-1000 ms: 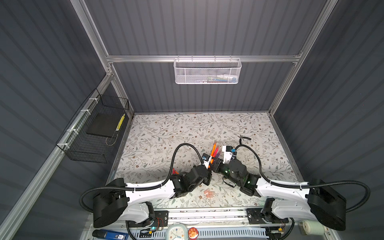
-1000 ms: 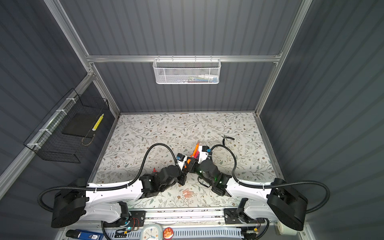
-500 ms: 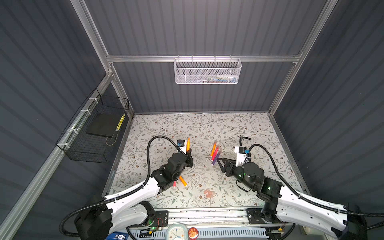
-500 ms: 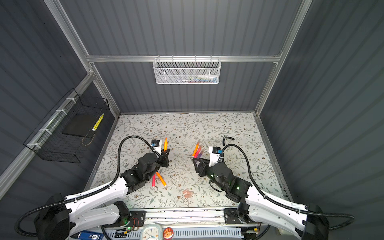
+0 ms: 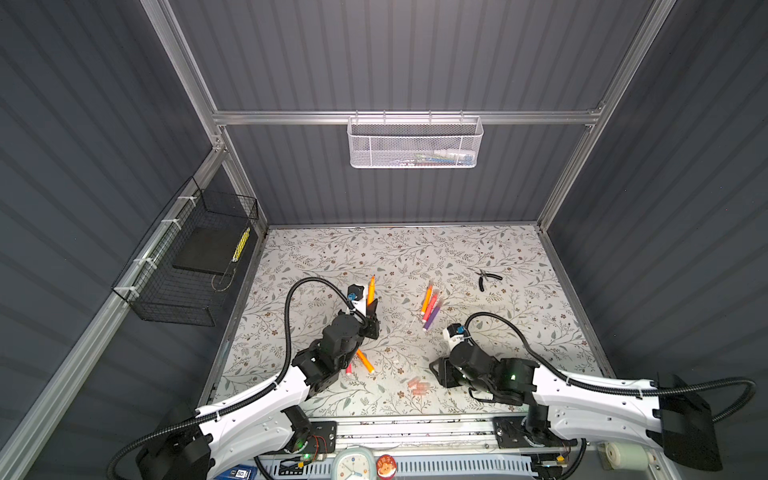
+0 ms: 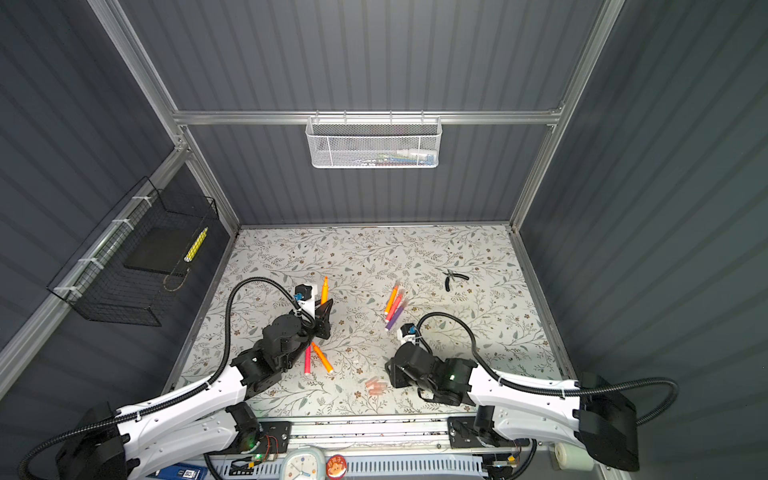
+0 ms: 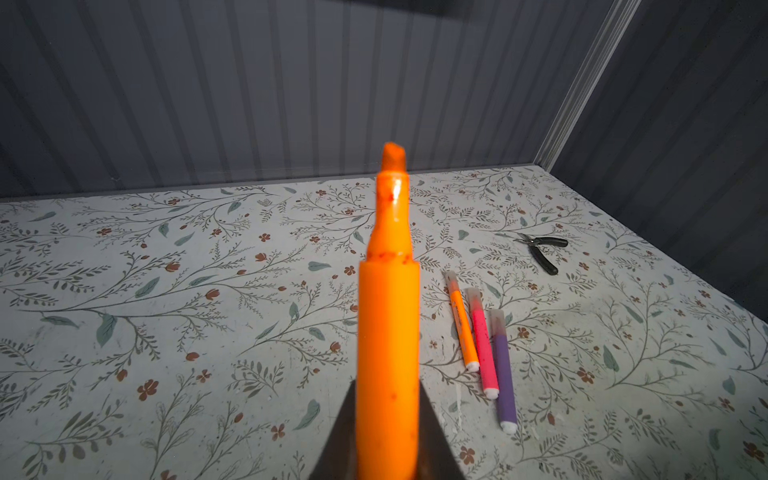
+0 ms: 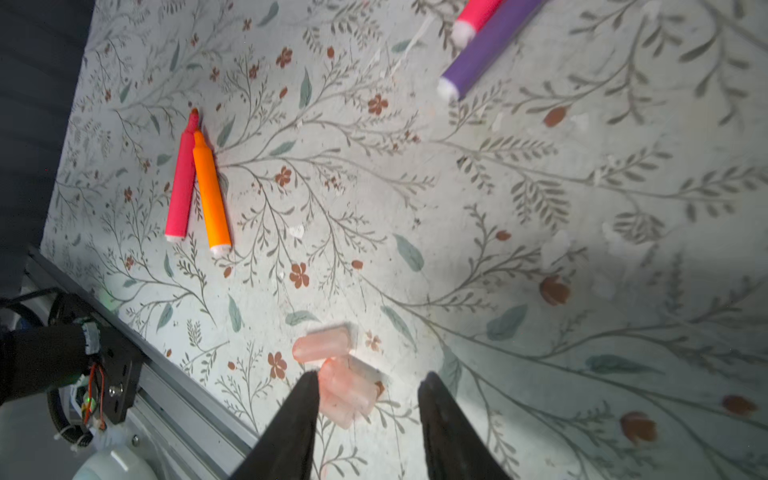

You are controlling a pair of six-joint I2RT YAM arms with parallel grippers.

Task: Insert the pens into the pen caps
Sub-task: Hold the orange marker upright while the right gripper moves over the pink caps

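Both arms have parted since a second ago, when their grippers met at the middle of the table (image 5: 316,257). The right gripper (image 8: 370,376) has drawn back to the front edge, and the left gripper (image 7: 386,384) has swung off to the left.

Nearest the front rail, the right gripper hangs low over a huddle of pale pink pen caps (image 8: 324,348), its jaws partly spread and gripping nothing. One finger (image 8: 299,415) overlaps the edge of the huddle; whether it touches a cap cannot be told. The caps lie flat, touching one another.

Further in and to the left, a pink pen (image 8: 181,187) and a loose orange pen (image 8: 211,195) lie uncapped on the floral surface. They meet at their tips and splay apart at their tails, just beside the left arm.

Beyond them the left gripper is clamped on an orange pen (image 7: 388,324), held upright with its bare tip uppermost.

Right of centre, three pens (image 7: 482,345), orange, pink and purple, lie side by side, each with a clear cap on its far end.

Farthest back, black-handled pliers (image 7: 540,249) lie apart from everything else.
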